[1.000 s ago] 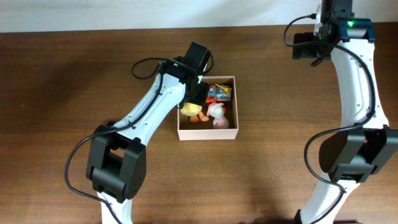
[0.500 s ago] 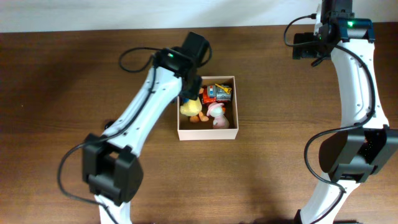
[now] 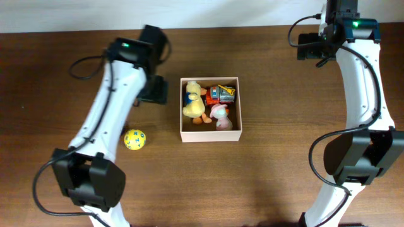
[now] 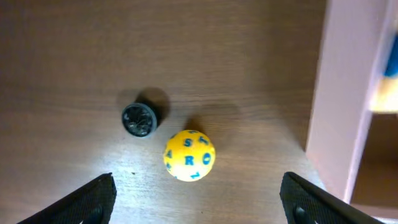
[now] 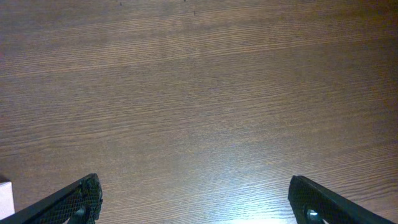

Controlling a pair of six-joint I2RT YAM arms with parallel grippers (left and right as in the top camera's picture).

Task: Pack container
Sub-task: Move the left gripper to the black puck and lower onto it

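Note:
The container (image 3: 211,135), a square white box with a tan inside, stands mid-table. In it lie a yellow duck plush (image 3: 192,101), a pink toy (image 3: 219,115) and a red-orange packet (image 3: 222,94). A yellow ball with blue letters (image 3: 134,139) lies on the table left of it. My left gripper (image 3: 154,91) is open and empty, left of the container. In the left wrist view the ball (image 4: 189,155) lies ahead of the open jaws (image 4: 199,202), with the container's white wall (image 4: 339,99) on the right. My right gripper (image 5: 199,199) is open and empty over bare table, far back right (image 3: 312,49).
A small black round cap (image 4: 138,119) lies on the table just left of the ball in the left wrist view. The dark wooden table runs up to a pale wall edge at the back (image 3: 189,12).
My left arm has swung out from over the container to its left. The yellow duck plush stays in the container. The yellow ball has come into view. The right arm has not moved.

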